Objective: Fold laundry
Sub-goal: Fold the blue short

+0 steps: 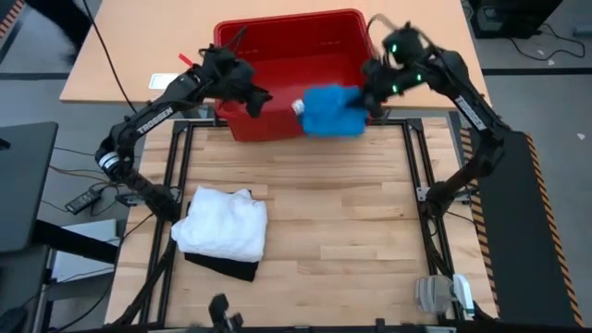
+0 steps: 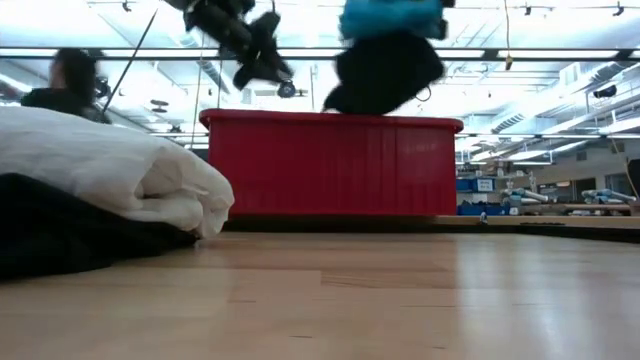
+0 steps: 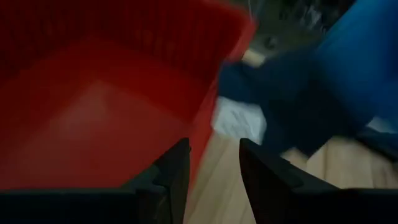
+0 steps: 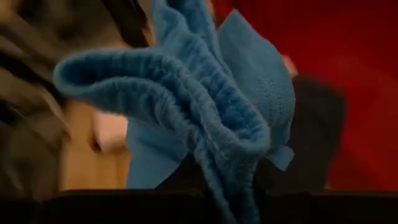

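The blue garment (image 1: 333, 111) is pinched aloft by the right claw (image 1: 373, 100); the left claw (image 3: 213, 163) is held spread, empty, over the red basket (image 1: 277, 55).

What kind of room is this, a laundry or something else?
Probably a robotics lab or workshop, not a laundry: a wooden table on a metal frame, open industrial ceiling lights, and workbenches with equipment behind.

My two arms are dark, jointed and slim. White lettering runs along my left arm (image 1: 153, 116); green lights glow on my right arm's wrist (image 1: 400, 57). My left gripper (image 3: 214, 180) has two blunt black fingers.
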You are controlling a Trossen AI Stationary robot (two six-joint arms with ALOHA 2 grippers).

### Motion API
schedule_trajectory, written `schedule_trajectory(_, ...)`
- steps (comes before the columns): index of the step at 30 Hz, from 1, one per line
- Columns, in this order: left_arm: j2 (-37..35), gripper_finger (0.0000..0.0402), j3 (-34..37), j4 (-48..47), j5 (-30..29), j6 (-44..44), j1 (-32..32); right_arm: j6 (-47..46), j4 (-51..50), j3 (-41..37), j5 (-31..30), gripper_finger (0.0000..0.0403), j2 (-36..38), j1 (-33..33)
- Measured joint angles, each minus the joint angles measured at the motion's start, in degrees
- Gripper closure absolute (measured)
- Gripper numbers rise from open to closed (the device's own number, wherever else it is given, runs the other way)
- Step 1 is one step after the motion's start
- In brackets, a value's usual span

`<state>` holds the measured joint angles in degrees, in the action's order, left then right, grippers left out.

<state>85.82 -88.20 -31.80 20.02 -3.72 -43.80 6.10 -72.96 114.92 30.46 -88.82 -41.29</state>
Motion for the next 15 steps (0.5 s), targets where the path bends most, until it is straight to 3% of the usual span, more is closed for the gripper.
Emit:
schedule_trajectory(2, -1.70, 0.0260, -0.02, 3.00, -4.60, -1.60, 4.02, 0.09, -4.34, -2.89, -6.08, 0.0357, 1.91, 2.94)
schedule_trajectory(5, -3.62, 0.0260, -0.02, 7.01, -10.74, -3.64, 10.40, -2.81, -3.19, -10.89, -8.64, 0.0357, 7.10, 7.39)
schedule_trajectory(11, -3.41, 0.0260, -0.07, 6.15, -19.36, -9.42, 22.26, -13.15, 11.62, -32.70, -8.37, 0.0357, 21.35, 14.34)
schedule_trajectory(15, -1.76, 0.0260, -0.04, 3.80, -25.59, -13.58, 29.05, -20.22, 21.39, -43.14, -10.88, 0.0357, 29.52, 16.90)
